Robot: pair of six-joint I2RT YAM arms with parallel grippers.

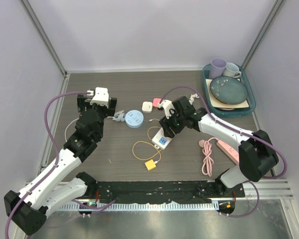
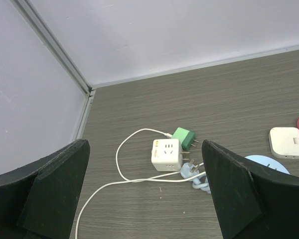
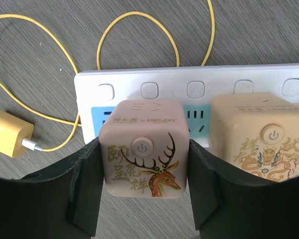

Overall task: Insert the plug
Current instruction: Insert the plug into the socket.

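Observation:
My right gripper (image 3: 144, 162) is shut on a pink cube plug with a gold deer (image 3: 144, 147). It holds the cube against the blue face of a white power strip (image 3: 189, 87), which also shows in the top view (image 1: 162, 141). A beige cube with a gold dragon (image 3: 261, 134) sits on the strip just to the right. My left gripper (image 2: 144, 189) is open and empty above the table at the back left. A white cube socket (image 2: 167, 154), a green plug (image 2: 183, 138) and a pale blue plug (image 2: 190, 170) lie ahead of it.
A yellow charger (image 1: 150, 165) with a looped yellow cable lies in front of the strip. A pale blue disc (image 1: 134, 119), a white square (image 1: 147, 106) and a pink one (image 1: 156, 102) lie mid-table. A pink cable (image 1: 208, 157) and a pink strip (image 1: 228, 151) lie to the right. A teal tray (image 1: 252, 104) with cups and a plate stands at the back right.

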